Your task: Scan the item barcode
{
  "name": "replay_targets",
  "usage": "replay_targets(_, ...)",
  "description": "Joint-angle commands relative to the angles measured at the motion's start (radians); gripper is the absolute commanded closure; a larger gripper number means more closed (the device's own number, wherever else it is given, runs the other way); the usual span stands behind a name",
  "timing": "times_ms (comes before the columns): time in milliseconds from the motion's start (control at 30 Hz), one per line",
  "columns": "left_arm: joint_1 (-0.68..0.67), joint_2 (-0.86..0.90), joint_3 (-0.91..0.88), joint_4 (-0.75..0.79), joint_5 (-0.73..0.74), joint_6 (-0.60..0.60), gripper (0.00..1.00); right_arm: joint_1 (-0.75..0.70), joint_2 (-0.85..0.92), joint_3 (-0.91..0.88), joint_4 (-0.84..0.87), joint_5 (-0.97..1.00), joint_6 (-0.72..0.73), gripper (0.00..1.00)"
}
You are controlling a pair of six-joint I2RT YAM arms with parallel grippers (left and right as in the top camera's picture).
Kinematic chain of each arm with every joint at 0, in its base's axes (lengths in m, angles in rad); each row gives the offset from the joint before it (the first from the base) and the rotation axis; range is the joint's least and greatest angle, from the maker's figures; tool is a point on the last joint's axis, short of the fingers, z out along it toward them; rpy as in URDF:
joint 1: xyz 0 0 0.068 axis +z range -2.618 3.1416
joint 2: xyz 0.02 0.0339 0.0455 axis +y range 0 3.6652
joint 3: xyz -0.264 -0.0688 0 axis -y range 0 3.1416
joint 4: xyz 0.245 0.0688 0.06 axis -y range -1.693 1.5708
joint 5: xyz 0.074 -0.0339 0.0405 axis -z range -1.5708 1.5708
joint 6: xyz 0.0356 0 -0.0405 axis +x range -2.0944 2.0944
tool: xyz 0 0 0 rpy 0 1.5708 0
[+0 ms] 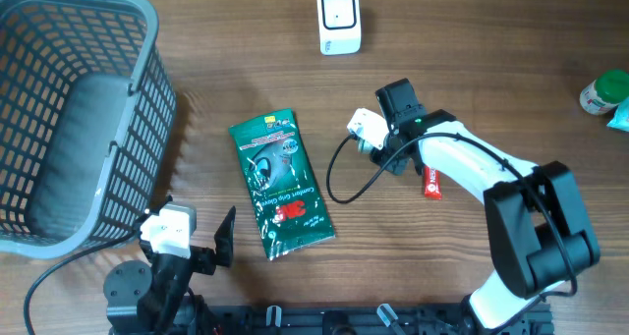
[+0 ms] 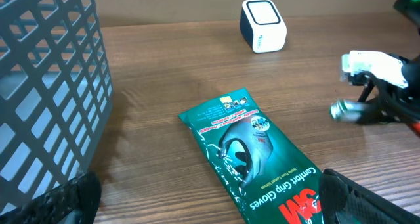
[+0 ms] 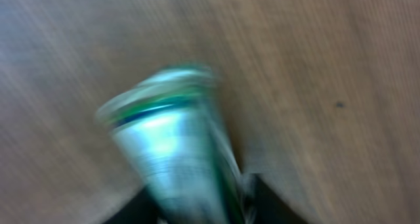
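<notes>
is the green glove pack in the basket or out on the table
Out. The glove pack lies flat on the wooden table, print side up, beside the grey basket, not touching it.

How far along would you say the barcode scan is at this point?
Done: the right tool holds a blurred silver-green tube. In hand: the tube is off to the side of the scanner, not at it. Left: bring its barcode to the scanner. The gloves lie untouched; the left tool is open.
</notes>
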Motion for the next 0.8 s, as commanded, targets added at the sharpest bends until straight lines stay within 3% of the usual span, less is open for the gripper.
replay_targets(0,-0.005,-0.006,-0.006,0.003,0.012,-0.010,0.00,-0.002,0.019,0.001,0.058,0.166,0.101,0.95)
replay_targets(133,-0.005,-0.006,-0.006,0.003,0.011,-0.010,0.00,-0.002,0.019,0.001,0.171,0.314,0.229,0.96)
replay_targets(300,-0.005,-0.006,-0.006,0.003,0.012,-0.010,0.00,-0.002,0.019,0.001,0.337,0.578,0.515,0.94)
replay_targets(533,-0.005,-0.006,-0.006,0.003,0.012,-0.010,0.00,0.010,0.133,0.001,0.433,0.696,0.371,0.92)
replay_targets(600,-0.005,-0.006,-0.006,0.003,0.012,-0.010,0.00,0.032,0.176,0.001,0.431,0.725,0.371,0.81)
replay_targets(700,-0.005,-0.006,-0.006,0.003,0.012,-0.010,0.00,0.082,0.219,0.001,0.428,0.775,0.370,0.76)
replay_targets(767,-0.005,-0.006,-0.006,0.003,0.012,-0.010,0.00,0.133,0.222,0.001,0.430,0.811,0.370,0.67)
